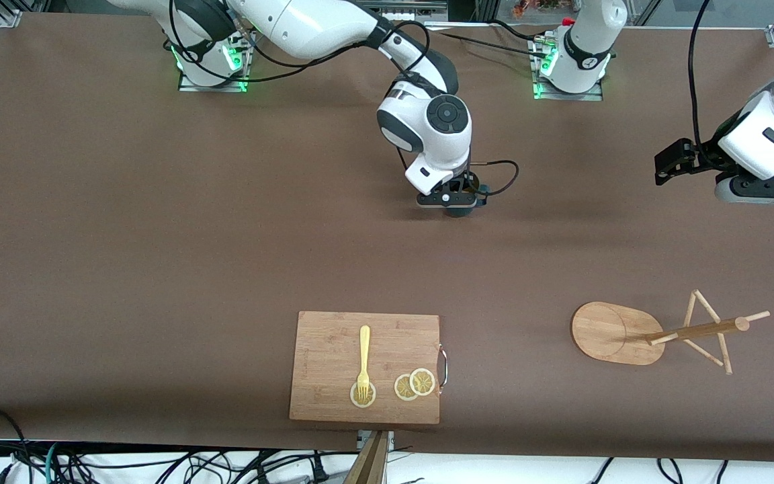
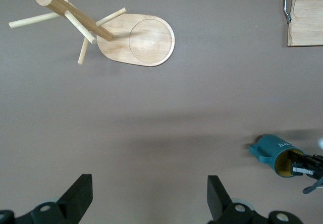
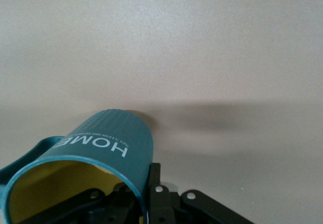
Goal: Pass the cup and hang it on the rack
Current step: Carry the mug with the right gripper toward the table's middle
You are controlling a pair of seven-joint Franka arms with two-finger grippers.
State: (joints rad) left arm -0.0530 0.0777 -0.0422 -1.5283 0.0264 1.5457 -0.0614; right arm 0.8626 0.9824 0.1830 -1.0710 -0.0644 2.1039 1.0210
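Note:
The dark teal cup [image 1: 459, 210] has a yellow inside and sits in my right gripper [image 1: 455, 202] low over the middle of the table. In the right wrist view the gripper [image 3: 144, 189] is shut on the cup's [image 3: 101, 148] rim wall, one finger inside and one outside. The left wrist view shows the cup [image 2: 275, 153] tilted, handle pointing away from the right gripper [image 2: 309, 169]. The wooden rack [image 1: 612, 333] stands near the front camera toward the left arm's end, and also shows in the left wrist view [image 2: 141, 40]. My left gripper [image 1: 672, 161] is open and empty [image 2: 149, 196], up in the air.
A bamboo cutting board [image 1: 333, 349] lies near the table's front edge, with a yellow fork [image 1: 363, 359] and lemon slices [image 1: 414, 384] on it. Its corner shows in the left wrist view [image 2: 305, 22]. Bare brown table lies between the cup and the rack.

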